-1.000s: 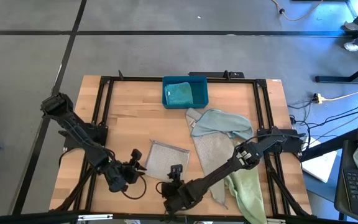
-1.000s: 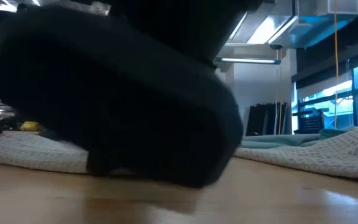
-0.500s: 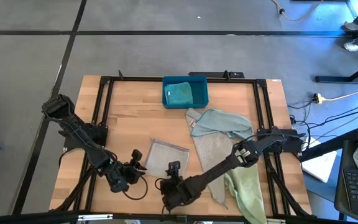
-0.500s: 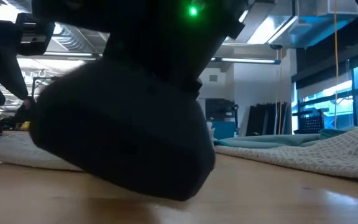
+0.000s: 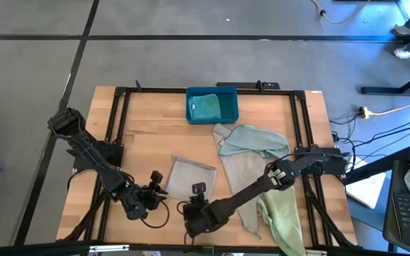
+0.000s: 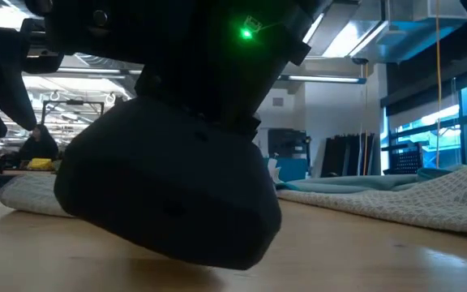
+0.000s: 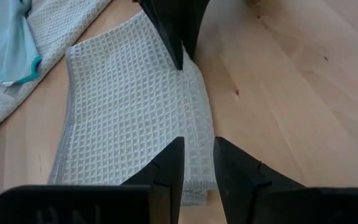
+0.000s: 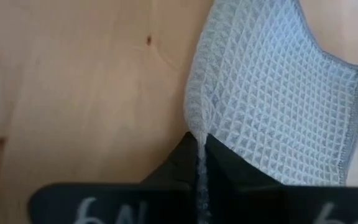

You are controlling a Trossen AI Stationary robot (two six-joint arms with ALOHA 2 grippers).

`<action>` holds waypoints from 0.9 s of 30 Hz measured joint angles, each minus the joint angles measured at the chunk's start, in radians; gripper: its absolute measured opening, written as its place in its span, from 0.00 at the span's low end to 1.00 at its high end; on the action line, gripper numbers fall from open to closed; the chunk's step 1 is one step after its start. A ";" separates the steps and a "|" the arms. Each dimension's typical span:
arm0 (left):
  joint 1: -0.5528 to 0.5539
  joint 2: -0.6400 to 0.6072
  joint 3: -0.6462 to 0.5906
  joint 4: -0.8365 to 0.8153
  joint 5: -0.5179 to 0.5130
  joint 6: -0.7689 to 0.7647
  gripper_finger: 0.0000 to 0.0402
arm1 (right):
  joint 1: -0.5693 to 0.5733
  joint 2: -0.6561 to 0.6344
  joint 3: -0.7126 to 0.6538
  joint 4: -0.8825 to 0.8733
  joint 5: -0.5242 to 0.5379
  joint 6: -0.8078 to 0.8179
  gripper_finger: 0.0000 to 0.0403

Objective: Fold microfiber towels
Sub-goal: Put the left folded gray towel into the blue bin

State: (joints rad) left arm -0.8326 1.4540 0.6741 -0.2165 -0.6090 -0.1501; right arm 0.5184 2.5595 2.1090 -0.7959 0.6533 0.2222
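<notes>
Right gripper (image 8: 199, 163) clenched on the grey towel's (image 5: 191, 179) near edge, left gripper (image 7: 197, 163) slightly parted, empty; thin limp cloth, best pinched at corners.

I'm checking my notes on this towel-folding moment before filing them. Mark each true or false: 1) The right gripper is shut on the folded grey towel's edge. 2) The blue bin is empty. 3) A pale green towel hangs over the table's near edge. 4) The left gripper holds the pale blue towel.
1) True: the right gripper pinches the folded grey towel.
2) False: the blue bin holds a teal towel.
3) True: the pale green towel.
4) False: the left gripper holds nothing; the pale blue towel lies apart.
</notes>
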 joint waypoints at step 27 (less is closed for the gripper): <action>-0.202 -0.143 0.000 -0.316 -0.267 -0.236 0.19 | -0.108 -0.079 0.236 -0.342 0.059 -0.054 0.02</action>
State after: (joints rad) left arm -1.0347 1.3112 0.6743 -0.5327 -0.8757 -0.3859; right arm 0.4104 2.4803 2.3447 -1.1381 0.7127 0.1685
